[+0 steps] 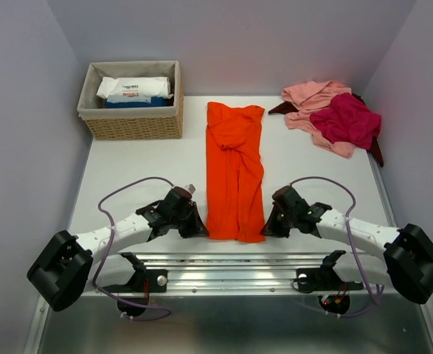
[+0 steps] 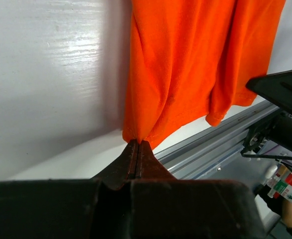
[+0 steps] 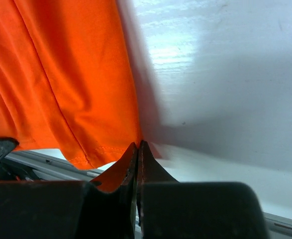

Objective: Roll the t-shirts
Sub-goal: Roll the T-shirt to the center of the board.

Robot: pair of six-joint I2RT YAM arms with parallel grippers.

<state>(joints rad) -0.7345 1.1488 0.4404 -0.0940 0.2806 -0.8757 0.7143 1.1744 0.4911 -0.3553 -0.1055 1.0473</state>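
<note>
1. The orange t-shirt [image 1: 235, 173] lies folded in a long strip on the white bench [image 1: 127, 166].
2. The left hand [image 2: 137, 144] is clamped on the shirt's near left corner (fingers pressed tight together).
3. The right hand [image 3: 137, 145] pinches its near right corner.
4. Beyond it to the right, a pink t-shirt [image 1: 312, 96] and a magenta t-shirt [image 1: 347, 119] lie heaped; beyond it to the left stands a wicker basket [image 1: 133, 125].

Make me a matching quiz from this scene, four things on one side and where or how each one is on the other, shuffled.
1. orange t-shirt
2. wicker basket
3. magenta t-shirt
4. left gripper

A. far left corner
B. far right, on the salmon pink t-shirt
C. stretched lengthwise down the middle
D. shut on a near cloth corner

Pairs: 1-C, 2-A, 3-B, 4-D.
</note>
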